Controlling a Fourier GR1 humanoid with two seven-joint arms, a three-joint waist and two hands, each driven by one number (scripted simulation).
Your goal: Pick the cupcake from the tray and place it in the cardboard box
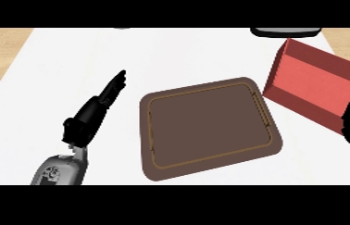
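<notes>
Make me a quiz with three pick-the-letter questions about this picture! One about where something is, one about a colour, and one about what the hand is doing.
1. Where is the box compared with the tray?
A. To its left
B. To its right
C. On top of it

2. What colour is the tray?
A. Brown
B. Blue
C. Yellow

3. How is the left hand?
A. Curled round a cupcake
B. Pressing on the tray
C. Open, fingers straight, holding nothing

Answers:
1 B: the red box sits off the tray's right side.
2 A: the tray is dark brown all over.
3 C: the hand lies stretched out left of the tray, apart from it.
</notes>
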